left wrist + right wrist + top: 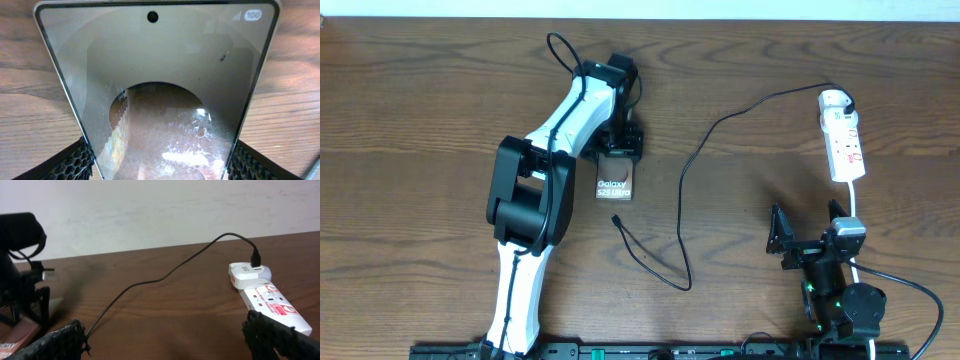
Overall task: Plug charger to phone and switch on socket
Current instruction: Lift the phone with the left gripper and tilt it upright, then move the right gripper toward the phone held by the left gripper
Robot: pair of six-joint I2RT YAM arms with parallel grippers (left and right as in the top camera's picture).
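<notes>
The phone [614, 187] is held just above the table with its white lettering toward the front. My left gripper [620, 147] is shut on its far end. In the left wrist view the phone's screen [160, 75] fills the frame between both fingers [157, 167]. The black charger cable [682, 190] runs from an adapter on the far end of the white socket [844, 140] in a long curve. Its plug [616, 218] lies loose just in front of the phone. My right gripper [810, 242] is open and empty, in front of the socket. The right wrist view shows its fingers [165, 335], the socket [265, 297] and the cable [150, 280].
The socket's white lead [854, 200] runs toward the front, past my right arm. A black lead [910, 285] loops at the front right. My left arm [535, 190] lies across the table's left middle. A pale wall [150, 210] stands behind the table.
</notes>
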